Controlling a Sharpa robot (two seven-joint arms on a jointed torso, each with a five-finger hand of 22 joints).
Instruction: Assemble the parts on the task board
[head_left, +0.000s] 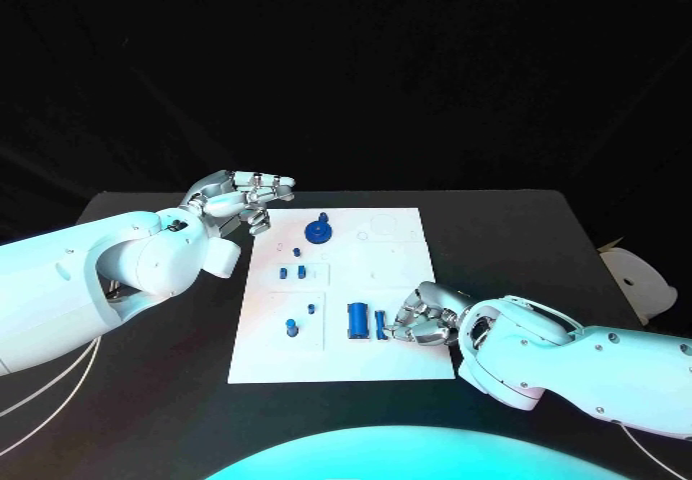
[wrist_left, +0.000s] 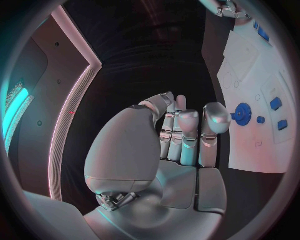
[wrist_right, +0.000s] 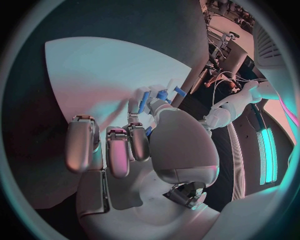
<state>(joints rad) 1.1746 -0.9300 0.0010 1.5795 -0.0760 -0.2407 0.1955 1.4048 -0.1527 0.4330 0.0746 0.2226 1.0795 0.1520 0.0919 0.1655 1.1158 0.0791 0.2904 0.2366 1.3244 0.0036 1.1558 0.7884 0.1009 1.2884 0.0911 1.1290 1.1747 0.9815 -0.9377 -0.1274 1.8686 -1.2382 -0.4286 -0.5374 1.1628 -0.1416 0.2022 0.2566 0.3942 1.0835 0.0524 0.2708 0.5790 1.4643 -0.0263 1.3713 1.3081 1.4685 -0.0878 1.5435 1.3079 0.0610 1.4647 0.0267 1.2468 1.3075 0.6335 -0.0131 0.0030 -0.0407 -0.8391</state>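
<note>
In the head view the task board (head_left: 346, 330) lies between the two arms, with the left hand (head_left: 238, 200) hovering just off its far left corner, fingers curled loosely and holding nothing that can be seen. Just beyond those fingertips, on the board, stands a blue gear-like part (head_left: 319, 233), with two small blue pegs (head_left: 293, 271) a little nearer the robot. The right hand (head_left: 428, 318) hovers over the board's near right area, its fingers bent down above a slim blue pin (head_left: 381, 324); a thicker blue cylinder (head_left: 356, 319) lies just beside that, on the side away from the palm. In the left wrist view the left hand's fingers (wrist_left: 187, 131) stand together and upright, empty, with the gear-like part (wrist_left: 242, 113) just past them. In the right wrist view the right hand's fingers (wrist_right: 119, 152) curl inward over the board, and blue pieces (wrist_right: 161, 95) show just ahead of the thumb; whether one is truly pinched cannot be told. The likely risk is that the right hand's crowded fingers nudge the cylinder and roll it away, or lift the pin tilted so it jams on insertion.
</note>
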